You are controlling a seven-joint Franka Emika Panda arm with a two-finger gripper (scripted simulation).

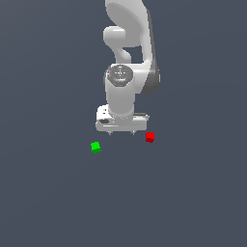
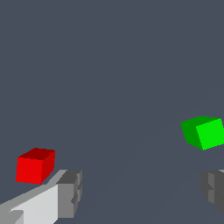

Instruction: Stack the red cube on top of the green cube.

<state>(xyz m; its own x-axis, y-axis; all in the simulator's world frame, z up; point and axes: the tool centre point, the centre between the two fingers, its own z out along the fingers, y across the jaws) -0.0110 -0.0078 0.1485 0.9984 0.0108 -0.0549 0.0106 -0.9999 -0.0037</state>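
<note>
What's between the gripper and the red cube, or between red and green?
Nothing visible. The gripper is open with nothing between its fingers. The red cube sits on the exterior view's right, the green cube on its left, apart, with only bare grey floor between and around them.

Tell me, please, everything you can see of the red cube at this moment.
The red cube is a tiny, plain, bright red block with flat matte faces, no markings, much smaller than the gripper. It sits flat on the grey floor, toward the exterior view's right, apart from the green cube. In the wrist view it lies just outside one finger; nothing grips it.
</note>
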